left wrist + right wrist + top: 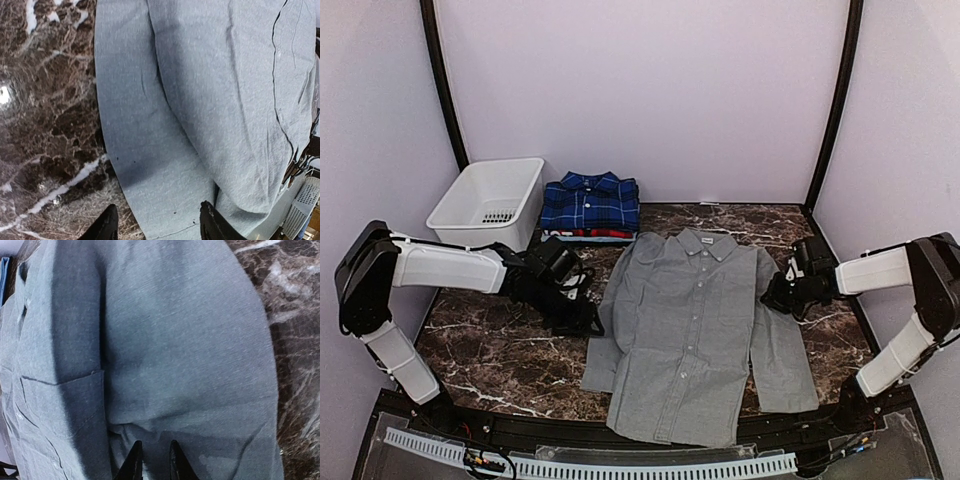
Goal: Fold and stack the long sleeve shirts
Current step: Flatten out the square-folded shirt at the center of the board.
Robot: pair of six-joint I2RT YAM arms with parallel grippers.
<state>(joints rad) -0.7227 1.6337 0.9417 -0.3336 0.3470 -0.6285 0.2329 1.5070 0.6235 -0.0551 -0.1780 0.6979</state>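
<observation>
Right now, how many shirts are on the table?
4: a grey shirt spread flat mid-table; a plaid shirt folded at the back beside the basket; a red-edged shirt and a light blue one under it. Others may be hidden in that stack.

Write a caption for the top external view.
Grey shirt flat on the table, left gripper and right gripper at its sleeves; folded plaid shirt beside white basket.

Four long sleeve shirts are on the single counter (490, 350): one grey shirt (690, 330), one blue plaid shirt (590, 203), one red-edged shirt and one light blue shirt. Three of the four are folded. There is one white basket (448, 205). There are two arms and two claws, the left claw (582, 322) and the right claw (775, 298).
</observation>
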